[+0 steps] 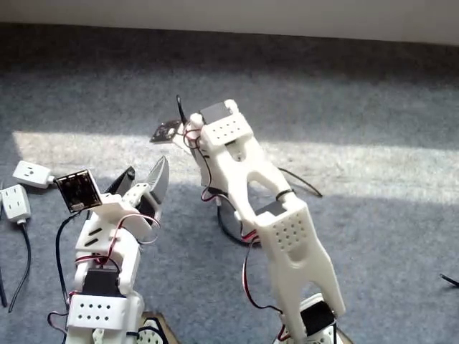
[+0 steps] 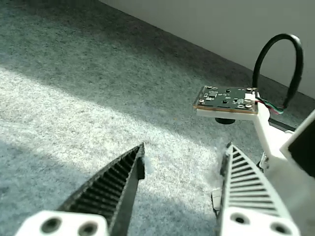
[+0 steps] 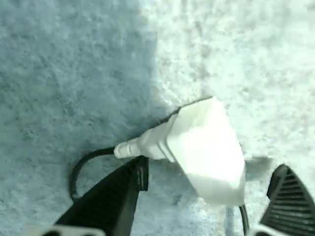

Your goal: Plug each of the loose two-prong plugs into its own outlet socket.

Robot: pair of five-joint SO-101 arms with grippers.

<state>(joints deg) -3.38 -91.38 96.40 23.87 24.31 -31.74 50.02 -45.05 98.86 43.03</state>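
Note:
A white plug block (image 3: pixel 209 147) with a black cable (image 3: pixel 83 164) lies on the grey carpet. My right gripper (image 3: pixel 204 194) hangs open just over it, one finger (image 3: pixel 115 196) near the cable end and the other (image 3: pixel 285 196) past the block's far side. In the high view the right arm (image 1: pixel 240 168) covers this block. My left gripper (image 1: pixel 141 177) is open and holds nothing, a little above the carpet beside the right arm; its fingers (image 2: pixel 118 189) frame bare carpet. Two white socket blocks (image 1: pixel 32 173) (image 1: pixel 14 203) lie at the far left.
Black cables run out from under the right arm (image 1: pixel 301 183) and loop beside it (image 1: pixel 226 229). Another cable (image 1: pixel 26 258) trails from the nearer socket block. The right arm's camera board (image 2: pixel 226 101) sits close ahead of the left gripper. A pale wall borders the carpet at the back.

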